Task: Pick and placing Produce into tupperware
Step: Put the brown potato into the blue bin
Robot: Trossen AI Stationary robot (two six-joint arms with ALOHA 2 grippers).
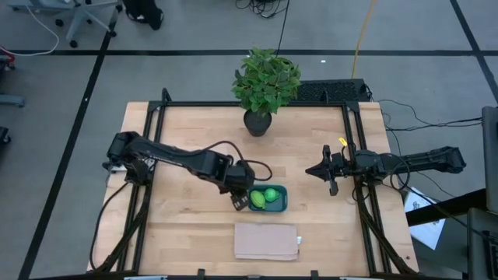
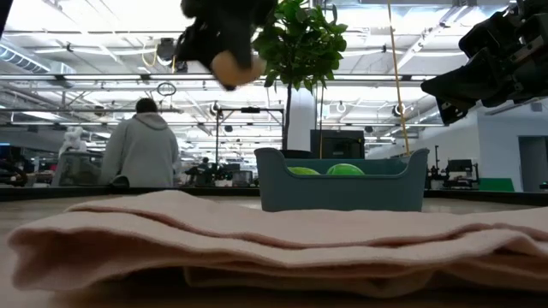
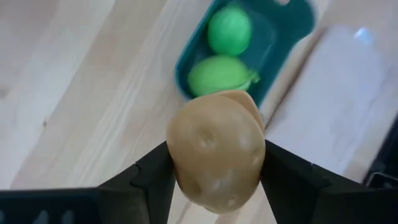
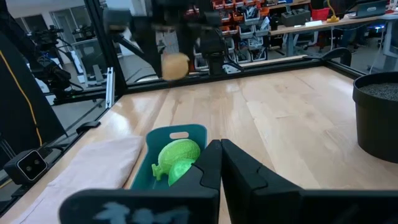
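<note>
The teal tupperware (image 1: 268,198) sits on the table's near middle and holds a bright green ball (image 3: 229,30) and a yellow-green oblong fruit (image 3: 217,74). My left gripper (image 3: 216,165) hangs high over the table just left of the tupperware, shut on the tan-orange egg-like piece (image 3: 214,155). The low view shows that piece (image 2: 233,68) well above the tupperware's rim (image 2: 342,158). At the table's right edge, my right gripper (image 1: 323,171) waits shut, level and touching nothing. My left gripper pinches the tan-orange piece between its two fingers, one on each opposite side (image 3: 177,168). The fingers slant steeply down from above. The piece is lifted clear of the table, its lower end (image 2: 231,79) sticking out below the fingertips.
A folded beige cloth (image 1: 266,241) lies at the near edge, just in front of the tupperware. A potted leafy plant (image 1: 264,85) stands at the far middle. Black frame rails (image 1: 156,155) run along the table's left and right sides. A person (image 2: 141,145) stands in the room beyond.
</note>
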